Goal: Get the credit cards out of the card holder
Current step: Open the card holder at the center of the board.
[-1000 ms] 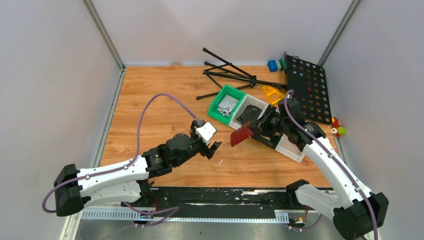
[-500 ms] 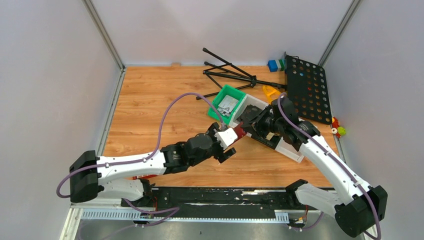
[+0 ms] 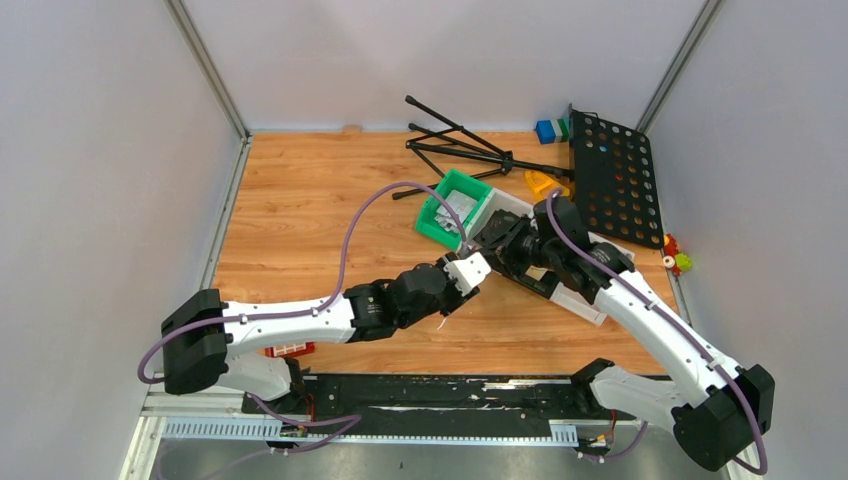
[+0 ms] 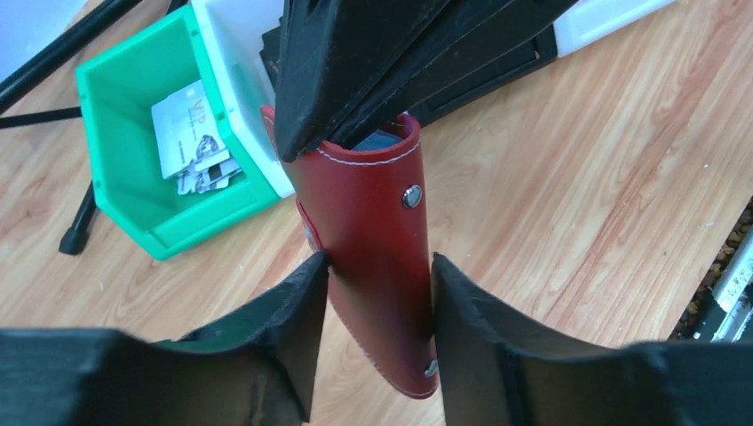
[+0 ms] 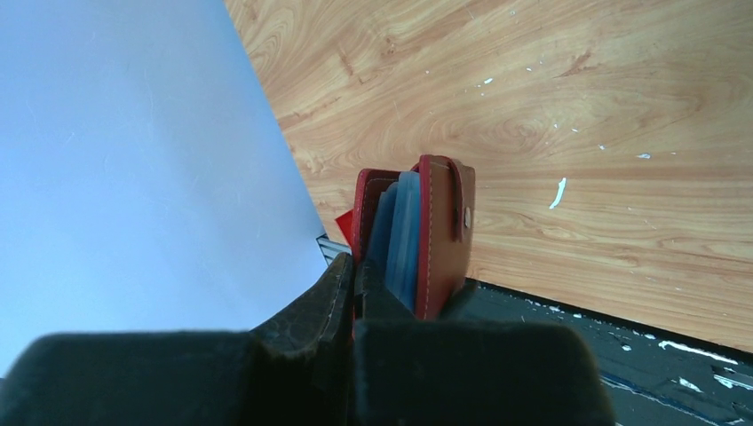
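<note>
The dark-red card holder (image 4: 368,231) hangs above the wooden table, snap stud facing the left wrist camera. My right gripper (image 5: 355,275) is shut on one flap of the card holder (image 5: 444,231). Blue credit cards (image 5: 400,226) stand in the pockets between the two flaps. My left gripper (image 4: 377,262) comes from below, and its two black fingers (image 4: 302,302) press against both sides of the folded holder. From above, both grippers meet at the table's middle, the left gripper (image 3: 470,272) just under the right gripper (image 3: 497,250), and the holder is hidden between them.
A green bin (image 3: 455,207) with loose cards and papers sits behind the grippers, beside a white tray (image 3: 590,295). A black folded tripod (image 3: 460,150), a black perforated board (image 3: 612,175) and a yellow piece (image 3: 543,185) lie at the back right. A small red-and-white block (image 3: 290,350) lies near the front edge.
My left arm reached right and forward to the card holder, and its fingers narrowed onto it. The right gripper drew the holder slightly left and kept its grip.
</note>
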